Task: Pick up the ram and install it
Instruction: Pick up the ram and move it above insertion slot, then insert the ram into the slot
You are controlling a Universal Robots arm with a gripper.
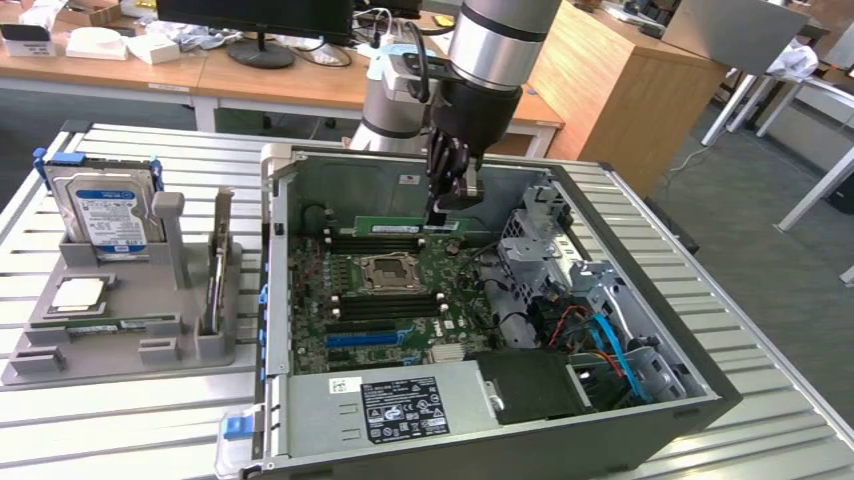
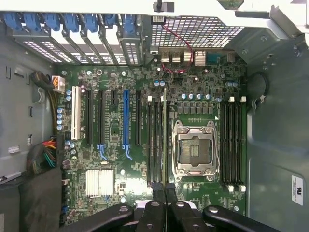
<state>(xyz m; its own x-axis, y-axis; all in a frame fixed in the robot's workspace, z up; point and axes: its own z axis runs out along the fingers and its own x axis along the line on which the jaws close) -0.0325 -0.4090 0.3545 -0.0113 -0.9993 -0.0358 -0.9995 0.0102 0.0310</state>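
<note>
The ram is a long green stick held on edge inside the open computer case. It is held up above the dark memory slots on the near side of the processor socket. My gripper reaches down from above and is shut on the stick's end at the exterior view's right. In the wrist view the ram appears edge-on as a thin line between the slots and the socket, and my gripper clamps its near end. The stick is not seated in a slot.
A grey holder on the exterior view's left carries a blue-labelled hard drive and a square silver chip. Inside the case, a drive cage and cables crowd the exterior view's right, and the power supply fills the near end.
</note>
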